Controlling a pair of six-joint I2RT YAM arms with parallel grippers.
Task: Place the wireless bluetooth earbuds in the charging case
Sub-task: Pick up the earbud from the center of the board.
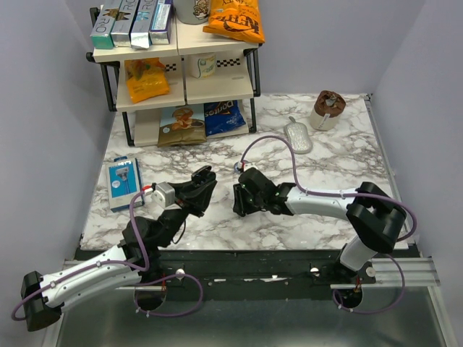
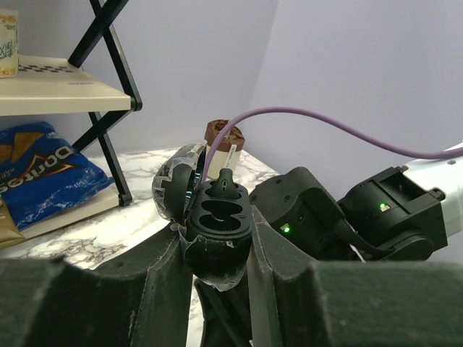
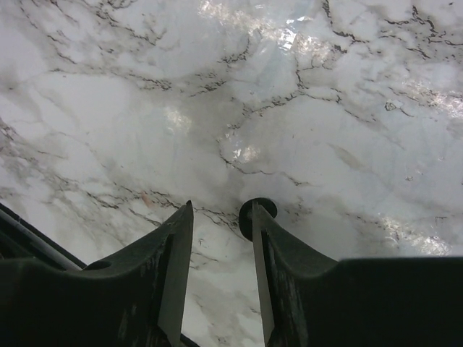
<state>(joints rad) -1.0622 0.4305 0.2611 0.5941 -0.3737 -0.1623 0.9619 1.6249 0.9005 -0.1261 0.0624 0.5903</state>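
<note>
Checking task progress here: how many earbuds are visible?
2. The first earbud stands at the far end of the open charging case, which is clamped in the left gripper. The second earbud shows by the open right gripper's fingertip, over the table.

Snack shelf (image 1: 224,88), blue box (image 1: 123,184), brown cup (image 1: 329,108) on marble table (image 1: 347,155).

Shelf rack (image 1: 184,45) stands at the far left corner of the counter (image 1: 325,166). Boxed item (image 1: 123,183) lies near the left edge, in front of the rack. Cup (image 1: 328,109) sits near the far right corner, with a flat oval object (image 1: 297,137) just beside it, toward the centre. Mid-counter, the charging case (image 2: 217,220) sits between the fingers of the left gripper (image 2: 215,235). The right gripper (image 3: 221,210) is close on its right. One earbud (image 3: 258,212) lies on the counter at a right fingertip.
</note>
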